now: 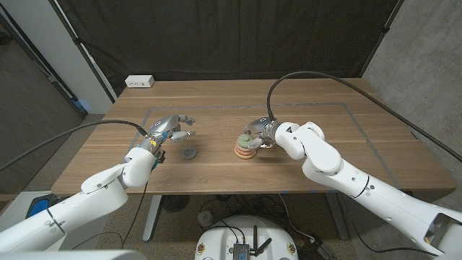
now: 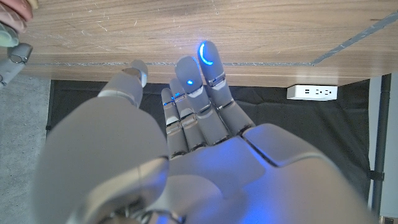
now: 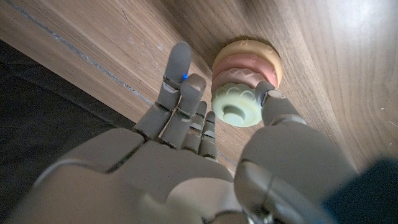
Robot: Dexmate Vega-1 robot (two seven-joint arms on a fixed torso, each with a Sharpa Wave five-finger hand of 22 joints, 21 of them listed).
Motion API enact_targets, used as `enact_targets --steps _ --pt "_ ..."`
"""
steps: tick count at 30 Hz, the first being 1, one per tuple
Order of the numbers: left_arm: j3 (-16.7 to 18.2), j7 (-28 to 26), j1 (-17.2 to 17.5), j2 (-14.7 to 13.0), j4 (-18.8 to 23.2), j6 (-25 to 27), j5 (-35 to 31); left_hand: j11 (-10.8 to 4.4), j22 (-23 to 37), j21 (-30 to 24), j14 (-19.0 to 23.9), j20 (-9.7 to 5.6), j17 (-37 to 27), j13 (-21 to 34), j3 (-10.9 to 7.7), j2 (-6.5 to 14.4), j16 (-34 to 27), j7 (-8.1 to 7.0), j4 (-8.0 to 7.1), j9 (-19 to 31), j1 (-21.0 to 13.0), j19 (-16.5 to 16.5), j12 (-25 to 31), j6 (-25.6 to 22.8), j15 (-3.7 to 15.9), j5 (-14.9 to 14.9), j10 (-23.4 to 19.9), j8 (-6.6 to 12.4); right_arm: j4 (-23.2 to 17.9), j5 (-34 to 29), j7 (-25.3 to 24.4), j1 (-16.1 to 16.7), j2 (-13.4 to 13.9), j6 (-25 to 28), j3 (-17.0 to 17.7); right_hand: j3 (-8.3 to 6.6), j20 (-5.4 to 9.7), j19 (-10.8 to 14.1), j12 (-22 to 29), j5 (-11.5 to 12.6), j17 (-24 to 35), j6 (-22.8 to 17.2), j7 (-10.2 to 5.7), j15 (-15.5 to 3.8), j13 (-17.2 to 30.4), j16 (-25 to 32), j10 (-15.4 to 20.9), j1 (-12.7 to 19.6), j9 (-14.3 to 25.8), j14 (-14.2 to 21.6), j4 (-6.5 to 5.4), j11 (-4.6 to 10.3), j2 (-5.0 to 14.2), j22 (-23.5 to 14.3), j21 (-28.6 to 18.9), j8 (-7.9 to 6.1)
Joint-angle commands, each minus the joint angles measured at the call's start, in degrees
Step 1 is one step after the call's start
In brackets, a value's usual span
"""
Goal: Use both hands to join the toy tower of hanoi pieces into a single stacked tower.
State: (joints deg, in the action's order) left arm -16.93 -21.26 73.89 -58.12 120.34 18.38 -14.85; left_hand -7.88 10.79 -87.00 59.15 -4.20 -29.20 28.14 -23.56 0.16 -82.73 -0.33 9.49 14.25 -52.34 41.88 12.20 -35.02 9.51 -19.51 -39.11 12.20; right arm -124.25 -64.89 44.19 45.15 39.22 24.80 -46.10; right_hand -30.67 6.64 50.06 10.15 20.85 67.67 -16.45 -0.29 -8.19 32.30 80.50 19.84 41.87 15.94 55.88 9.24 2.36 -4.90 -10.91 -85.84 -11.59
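A short tower (image 1: 246,146) stands at the table's middle, with an orange ring at the bottom, pink rings above and a pale green ring (image 3: 236,104) on top. My right hand (image 1: 264,133) reaches around its top from the right. Its thumb (image 3: 273,102) touches the green ring's side and its fingers (image 3: 181,93) stretch out straight on the other side. A small dark grey disc (image 1: 189,153) lies alone on the table left of the tower. My left hand (image 1: 170,131) hovers just left of and behind the disc, fingers (image 2: 198,81) apart and holding nothing.
A white power strip (image 1: 139,81) lies at the table's far left corner, also seen as a power strip (image 2: 314,92) past my left fingers. Grey tape lines (image 1: 346,107) mark a rectangle on the wooden table (image 1: 303,97). A black curtain hangs behind.
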Motion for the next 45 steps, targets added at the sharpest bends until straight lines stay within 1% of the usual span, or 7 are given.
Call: enact_targets --steps 1,10,16,21,36,40,45 --pt "0.8 -0.5 1.2 0.2 1.1 1.0 0.2 0.15 0.2 -0.4 0.4 -7.55 -0.2 0.3 -0.55 0.0 -0.2 -0.17 -0.01 0.2 0.7 0.7 -0.1 -0.4 3.05 0.0 -0.3 -0.15 -2.2 0.5 -0.5 2.2 0.9 1.4 2.1 0.03 5.59 -0.3 0.4 -0.1 0.1 -0.6 -0.19 -4.25 -0.1 -0.3 -0.4 0.5 0.2 -0.3 0.1 -0.17 -0.02 0.1 0.3 -0.33" --pt "2.2 -1.7 3.5 0.4 3.7 3.3 -0.1 -0.13 0.2 -0.4 0.3 -7.58 -0.2 0.4 -0.66 -0.1 -0.2 -0.29 0.09 0.2 0.6 0.7 -0.3 -0.3 3.06 0.0 0.2 -0.21 -4.3 2.2 -5.1 5.9 2.0 5.0 5.7 -0.17 5.59 -0.8 0.9 -0.4 -0.9 -1.4 -0.53 -4.31 -0.6 -1.7 -0.6 1.7 0.3 -1.1 0.28 -0.03 0.74 0.1 0.5 -0.99" --pt "2.7 -2.3 4.3 1.4 4.8 4.8 0.3 -0.06 0.2 -0.4 0.3 -7.58 -0.2 0.3 -0.7 -0.2 -0.3 -0.33 0.14 0.2 0.5 0.5 -0.3 0.0 3.06 0.0 0.3 -0.29 -5.7 2.4 -9.9 9.3 2.5 8.2 7.5 -0.49 5.66 -0.8 1.6 -0.6 -1.1 -4.3 -4.16 -4.34 -1.0 -2.0 1.2 3.7 0.3 -0.7 0.56 2.64 1.87 0.1 0.4 -2.13" --pt "3.0 -3.1 5.5 2.2 6.4 6.7 0.0 -0.27 0.2 -0.5 0.1 -7.57 0.1 0.3 -0.7 -0.3 0.0 -0.29 0.1 0.2 0.5 0.5 -0.3 0.2 3.05 0.0 0.5 -0.37 -5.4 1.6 -12.7 10.7 2.4 10.4 7.9 -0.64 5.63 -0.7 1.9 -0.6 -0.7 -4.4 -3.18 -4.32 -1.0 -1.7 1.9 5.0 0.4 -0.2 0.71 2.64 2.32 0.1 0.3 -2.1" --pt "3.3 -1.6 6.0 1.0 9.6 11.1 -1.1 0.08 0.2 -0.5 0.1 -7.56 0.5 0.1 -0.53 -0.6 0.0 -0.2 0.04 0.2 0.7 0.5 -0.7 1.1 3.05 0.1 1.5 -0.62 -6.0 1.8 -19.3 14.6 4.1 14.0 9.3 0.11 5.57 -1.2 2.2 -1.0 -1.0 -4.4 -3.78 -4.33 -0.5 -2.5 2.2 6.6 0.5 -0.4 0.52 3.8 2.16 0.1 -0.1 -2.04" --pt "3.5 -1.6 5.9 0.7 9.6 10.8 -1.3 0.2 0.2 -0.4 -0.2 -7.54 0.8 0.2 -0.46 -0.8 0.2 -0.07 0.03 0.1 0.8 0.3 -0.8 1.5 3.06 0.1 1.9 -0.75 -6.3 1.8 -21.4 16.2 4.4 15.4 9.8 0.57 5.55 -1.3 2.6 -1.3 -0.7 -5.2 -5.42 -4.32 -0.3 -2.5 3.5 6.8 0.5 0.1 0.32 4.35 2.17 0.1 -0.2 -2.37" --pt "3.1 -0.9 5.2 0.4 9.1 10.3 -1.2 0.24 0.2 -0.4 -0.2 -7.54 0.8 0.1 -0.39 -0.9 0.2 -0.06 0.01 0.1 0.9 0.2 -0.8 1.6 3.06 0.1 2.0 -0.77 -6.7 1.3 -21.9 17.6 4.8 17.7 10.1 0.91 5.54 -1.4 2.7 -1.5 -1.1 -5.6 -5.57 -4.33 -0.1 -3.0 4.0 6.8 0.5 -0.2 0.21 4.47 2.14 0.1 -0.3 -2.51"
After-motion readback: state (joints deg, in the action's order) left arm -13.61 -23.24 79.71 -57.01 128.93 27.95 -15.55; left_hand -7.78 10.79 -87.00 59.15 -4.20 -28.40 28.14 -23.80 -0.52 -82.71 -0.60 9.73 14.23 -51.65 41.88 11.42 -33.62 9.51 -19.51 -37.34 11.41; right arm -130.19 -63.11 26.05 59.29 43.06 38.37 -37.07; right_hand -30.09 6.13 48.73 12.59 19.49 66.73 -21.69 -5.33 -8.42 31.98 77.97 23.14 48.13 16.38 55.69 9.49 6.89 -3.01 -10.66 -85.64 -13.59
